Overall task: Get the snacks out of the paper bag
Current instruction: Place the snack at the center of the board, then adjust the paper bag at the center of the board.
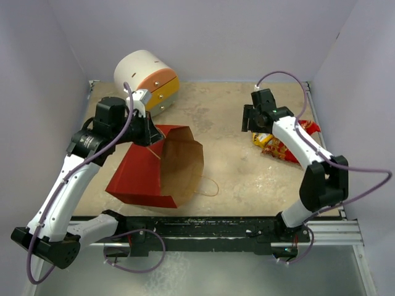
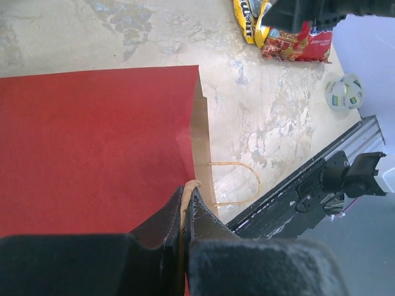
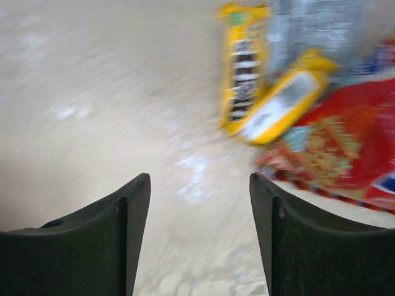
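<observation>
Red paper bag (image 1: 145,176) on its side, left half of table, kraft-brown mouth open toward the right. Left gripper (image 2: 187,198) fingers pinched together on bag's cord handle at upper mouth edge. Red snack bag (image 3: 345,142) and yellow packets (image 3: 244,74) lie outside bag, just ahead-right of right gripper (image 3: 200,216); its fingers spread, nothing between, view blurred. Mottled beige table (image 1: 234,166); pale lilac walls (image 1: 203,37); drawer unit (image 1: 148,77) back left; tape roll (image 2: 344,92) apart from snacks.

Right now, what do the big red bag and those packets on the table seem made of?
The paper bag looks like matte paper: flat red outside, plain brown inside, sharp folded edges. The snacks look like glossy plastic film, probably: crinkled, brightly printed wrappers.
</observation>
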You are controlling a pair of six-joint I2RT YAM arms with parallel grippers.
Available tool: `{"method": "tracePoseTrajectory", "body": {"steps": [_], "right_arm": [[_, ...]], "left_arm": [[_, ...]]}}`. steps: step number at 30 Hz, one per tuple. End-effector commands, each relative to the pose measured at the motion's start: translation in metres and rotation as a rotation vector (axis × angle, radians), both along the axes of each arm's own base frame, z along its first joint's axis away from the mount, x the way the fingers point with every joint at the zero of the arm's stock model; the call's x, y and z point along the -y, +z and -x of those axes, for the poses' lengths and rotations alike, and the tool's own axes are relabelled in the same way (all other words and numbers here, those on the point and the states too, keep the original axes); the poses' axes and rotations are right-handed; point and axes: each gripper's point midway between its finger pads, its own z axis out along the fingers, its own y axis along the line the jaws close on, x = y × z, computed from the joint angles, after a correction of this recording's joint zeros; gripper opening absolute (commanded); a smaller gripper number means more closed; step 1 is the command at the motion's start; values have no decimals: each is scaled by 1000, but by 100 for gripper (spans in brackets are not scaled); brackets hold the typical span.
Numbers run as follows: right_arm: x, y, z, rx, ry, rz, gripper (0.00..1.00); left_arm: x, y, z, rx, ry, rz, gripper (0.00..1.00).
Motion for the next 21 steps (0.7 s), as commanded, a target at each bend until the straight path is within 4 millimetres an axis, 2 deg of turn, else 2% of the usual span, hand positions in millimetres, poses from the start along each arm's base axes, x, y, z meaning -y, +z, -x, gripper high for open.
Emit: {"method": "tracePoseTrajectory", "body": {"steps": [1,5,7,12,16,19,21], "right_arm": [[-95,9,65,-131,425,-423,71],[-158,10,118,-156,619,-676,83],[-180,-2,141,-198,653,-760,89],[-228,-18,168,-279,658,-927,90],[-242,-31,170,-321,607,-966,79],[-243,-40,166,-339,567,-962,58],[-245,-45,163,-343,535,-973,51]], "left_arm": [[1,17,1,58,11,47,0],[-1,21,4,60,20,57,0],[0,22,5,56,18,58,0],[-1,22,9,33,18,54,0],[-1,22,9,26,24,62,0],[2,22,4,25,24,71,0],[6,23,-1,26,19,82,0]]}}
